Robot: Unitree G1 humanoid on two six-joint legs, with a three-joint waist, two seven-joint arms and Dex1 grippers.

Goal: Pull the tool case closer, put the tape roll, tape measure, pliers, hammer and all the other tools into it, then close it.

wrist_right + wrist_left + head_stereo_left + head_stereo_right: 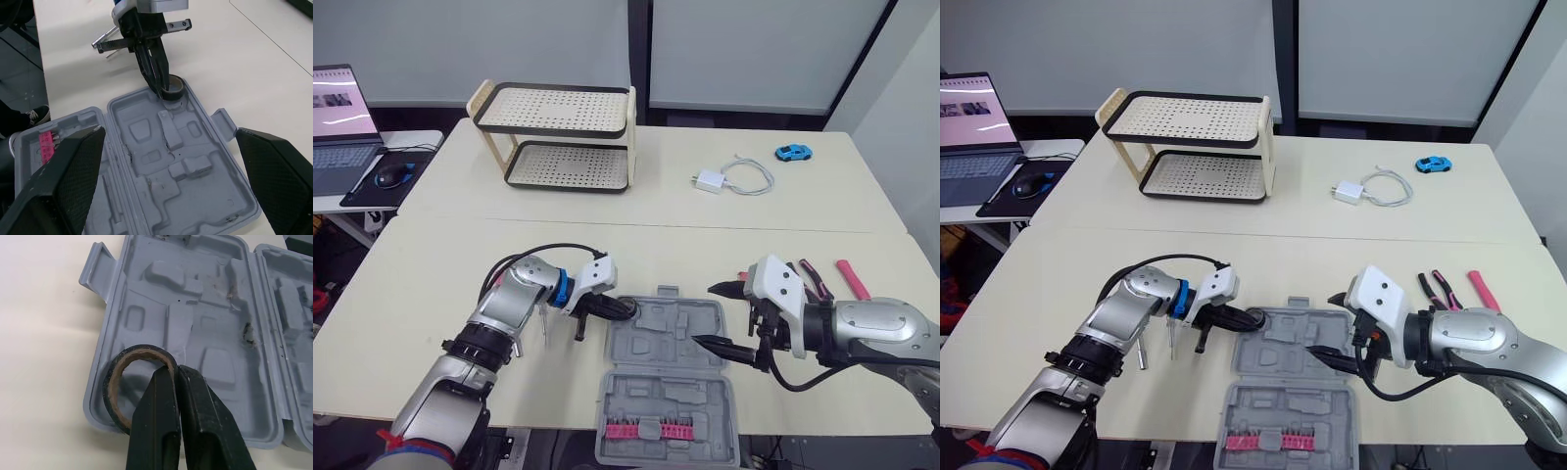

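Pink screwdriver bits (651, 429) line the near half of the grey moulded plastic tool case (671, 338), which lies open with that half at the pale desk's (431, 284) near edge. At the far half's left corner the left hand (173, 374) pinches the wall of the black tape roll (111, 396), just inside the rim. Over the right rim the right hand (709, 315) hovers, its 2 fingers spread wide and empty. Pink-handled pliers (815, 279) lie beyond, near the desk's right edge. Bare desk runs from the case to the 2-tier perforated rack (558, 137).
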